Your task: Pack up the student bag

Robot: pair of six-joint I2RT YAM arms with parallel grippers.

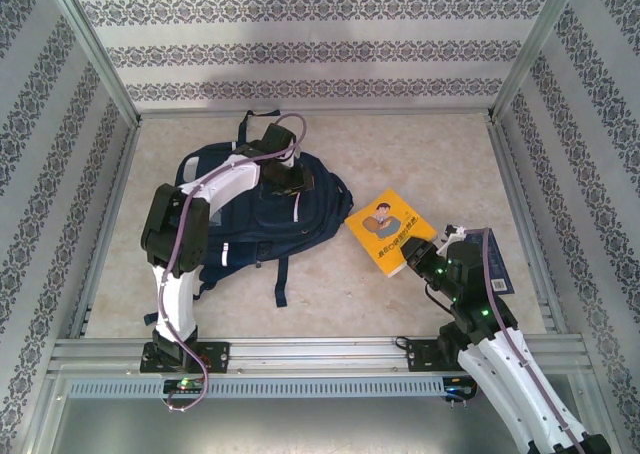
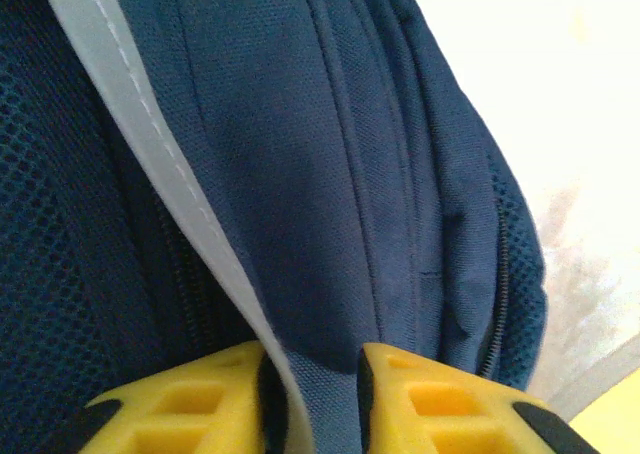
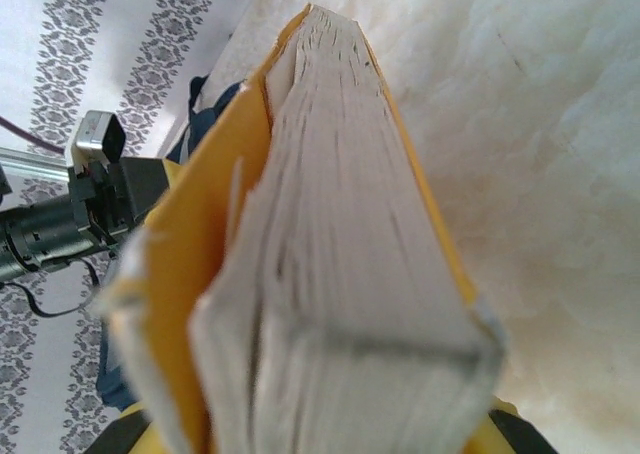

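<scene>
Your left gripper (image 1: pixel 287 179) rests on the student bag (image 1: pixel 325 199), which lies flat on the left half of the table (image 1: pixel 420 149). Its fingers (image 2: pixel 200 404) are closing around the bag's white stripe. Your right gripper (image 1: pixel 432 257) grasps a yellow book (image 1: pixel 388 229) just right of the bag.

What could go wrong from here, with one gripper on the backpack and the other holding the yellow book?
The left gripper is still closing around the student bag's white stripe; the fabric may slip out when pulled.
The right gripper holds the yellow book at one edge, and its cover gapes from the pages; it may swing or fall.
No open mouth shows on the bag; the book might hit closed fabric.
</scene>
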